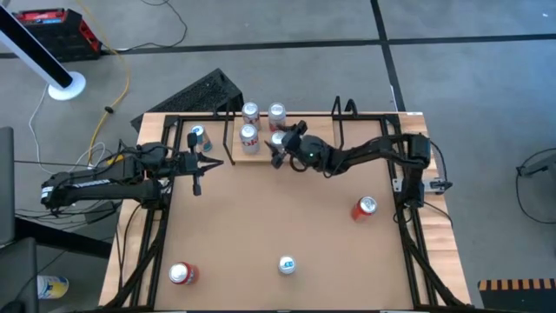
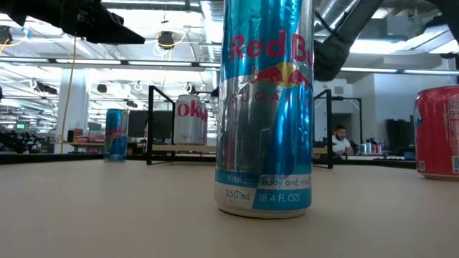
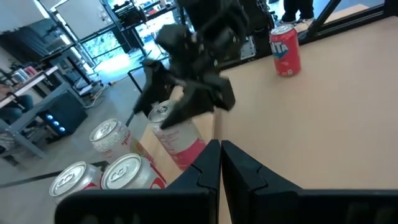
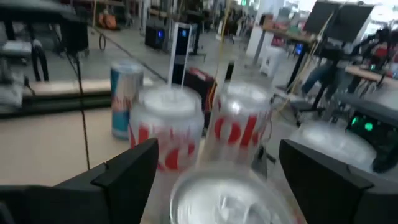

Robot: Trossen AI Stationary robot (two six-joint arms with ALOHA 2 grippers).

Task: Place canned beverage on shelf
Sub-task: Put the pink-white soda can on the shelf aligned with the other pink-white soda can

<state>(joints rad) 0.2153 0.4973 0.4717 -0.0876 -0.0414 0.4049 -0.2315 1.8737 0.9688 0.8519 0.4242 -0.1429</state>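
A brown tabletop [image 1: 287, 217] on a grey floor is seen from above. The shelf [image 1: 236, 149] lies at its upper centre, with three cans standing on it. A fourth can [image 1: 278, 139] is straddled at the shelf's front middle by the right pincer [image 1: 282, 143], whose fingers stand wide apart on either side. The left pincer [image 1: 198, 165] is held with fingers together, left of the shelf, gripping nothing. Loose cans [image 1: 364, 207] are seen lower down the tabletop.
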